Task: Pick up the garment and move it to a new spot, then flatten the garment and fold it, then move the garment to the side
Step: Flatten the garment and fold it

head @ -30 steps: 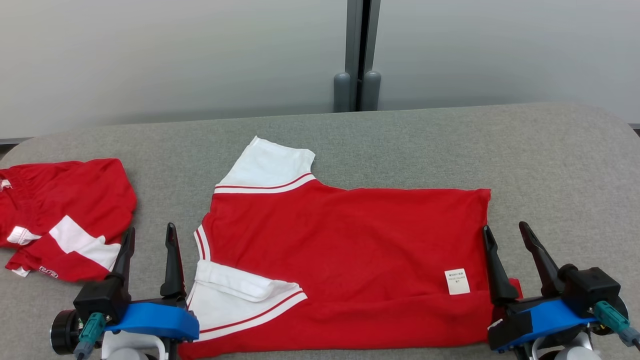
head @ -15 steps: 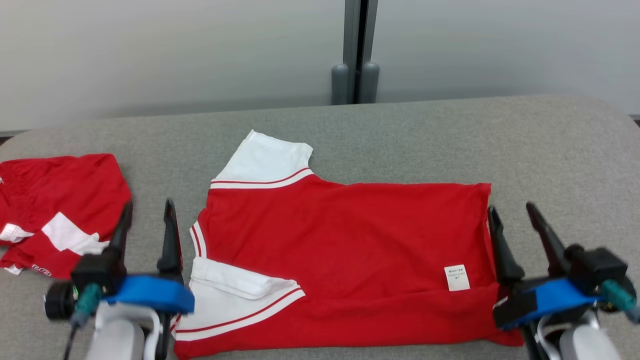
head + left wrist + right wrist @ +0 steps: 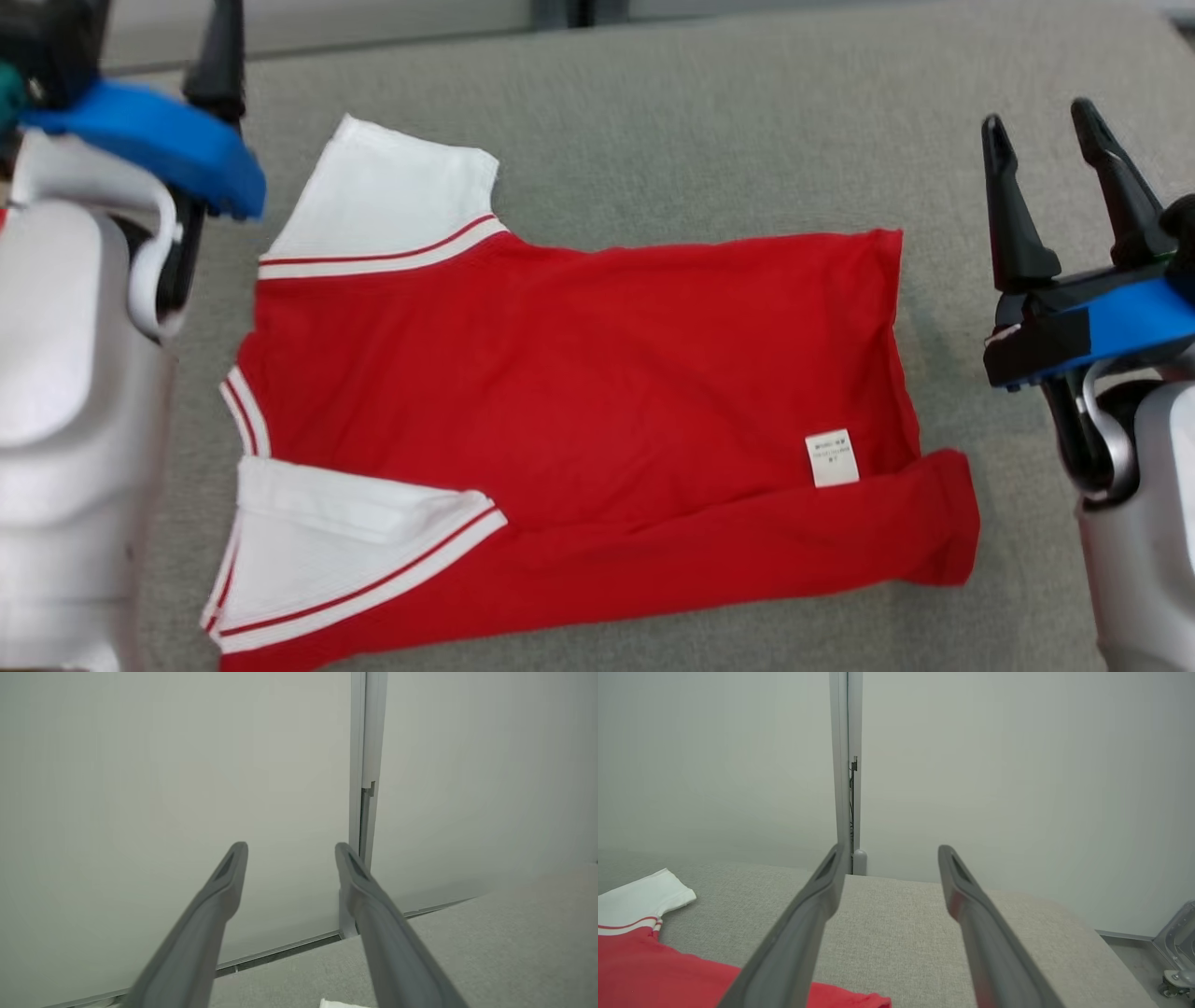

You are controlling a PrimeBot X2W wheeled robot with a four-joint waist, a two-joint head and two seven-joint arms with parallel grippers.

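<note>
The garment [image 3: 579, 373] is a red shirt with white sleeves and a white tag, lying flat on the grey table [image 3: 700, 121] with its near long edge folded over. My right gripper [image 3: 1036, 114] hovers open and empty to the right of the shirt's far hem corner. In the right wrist view the right gripper [image 3: 892, 848] points at the wall, with the garment [image 3: 644, 966] at the lower left. My left gripper [image 3: 289, 847] is open and empty, raised to the left of the far white sleeve. One of its fingers [image 3: 217, 56] shows in the head view.
A pale partition wall [image 3: 1017, 765] with a grey post [image 3: 845, 765] stands behind the table. The table's rounded right end [image 3: 1101, 947] drops to the floor, where a wheeled metal base [image 3: 1176, 961] stands. Both pale forearms flank the shirt in the head view.
The head camera has tipped down and closer, so the second red garment at the left has left the picture. Both grippers have moved farther along the shirt's sides, still open.
</note>
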